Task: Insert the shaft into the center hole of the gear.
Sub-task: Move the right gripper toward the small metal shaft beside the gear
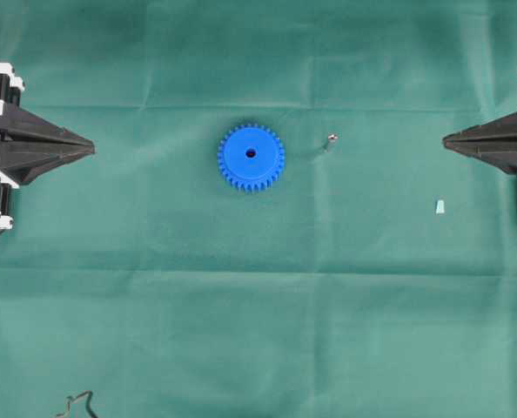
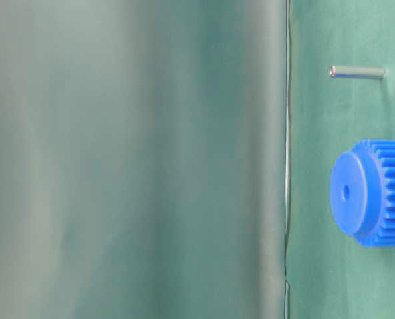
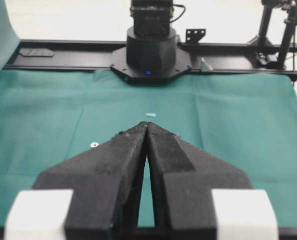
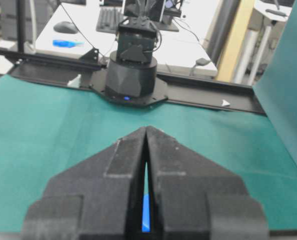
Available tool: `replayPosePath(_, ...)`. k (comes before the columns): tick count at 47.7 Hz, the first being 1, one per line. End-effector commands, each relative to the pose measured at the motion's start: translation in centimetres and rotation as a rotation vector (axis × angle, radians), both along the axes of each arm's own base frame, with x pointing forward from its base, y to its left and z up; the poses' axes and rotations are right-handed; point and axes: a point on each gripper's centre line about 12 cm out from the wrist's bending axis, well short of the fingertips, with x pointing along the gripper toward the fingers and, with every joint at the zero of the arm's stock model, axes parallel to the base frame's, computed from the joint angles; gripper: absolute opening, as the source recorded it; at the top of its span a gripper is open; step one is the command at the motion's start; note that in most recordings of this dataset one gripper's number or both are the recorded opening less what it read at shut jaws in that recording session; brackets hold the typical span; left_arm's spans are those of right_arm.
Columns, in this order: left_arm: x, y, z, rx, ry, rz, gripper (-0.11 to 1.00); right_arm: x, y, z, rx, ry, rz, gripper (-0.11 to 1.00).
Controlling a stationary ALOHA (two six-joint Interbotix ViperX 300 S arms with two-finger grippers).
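Note:
The blue gear (image 1: 251,157) lies flat on the green cloth, mid-table, with its dark center hole (image 1: 251,153) facing up. The gear (image 2: 374,193) and its center hole (image 2: 345,193) also show in the table-level view. The thin silvery shaft (image 1: 331,139) is apart from the gear, to its right, and seems to stand on end; it is clearer as the shaft (image 2: 357,72). My left gripper (image 1: 93,148) (image 3: 147,125) is shut and empty at the left edge. My right gripper (image 1: 444,138) (image 4: 146,128) is shut and empty at the right edge. A sliver of blue gear (image 4: 146,212) shows between its fingers.
A small pale bluish chip (image 1: 439,206) lies on the cloth near the right gripper; the same chip (image 3: 151,115) sits just past the left fingertips in the left wrist view. Black arm bases (image 3: 151,50) (image 4: 131,75) stand on the rails at either end. A dark wire (image 1: 80,402) curls at the front left.

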Motion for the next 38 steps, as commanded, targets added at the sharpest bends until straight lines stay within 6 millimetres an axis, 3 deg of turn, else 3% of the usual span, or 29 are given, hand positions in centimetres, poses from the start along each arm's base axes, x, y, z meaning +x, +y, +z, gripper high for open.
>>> replayPosePath(1, 0.4, -0.1, 0.9, 0.006, 0.003, -0.004, 0.00, 0.1, -0.1, 0.1, -0.005, 0.006, -0.003, 0.02)
replayPosePath(19, 0.5, -0.1, 1.4, 0.007, -0.002, -0.006, 0.00, 1.2, -1.9, 0.5, 0.004, 0.094, -0.091, 0.02)
replayPosePath(32, 0.5, -0.1, 1.4, 0.006, 0.000, -0.006, 0.00, 4.5, -3.6, -0.6, 0.031, 0.216, -0.147, 0.03)
replayPosePath(38, 0.5, -0.1, 1.4, 0.006, 0.000, -0.005, 0.00, 6.3, -4.2, -2.1, 0.053, 0.282, -0.160, 0.23)
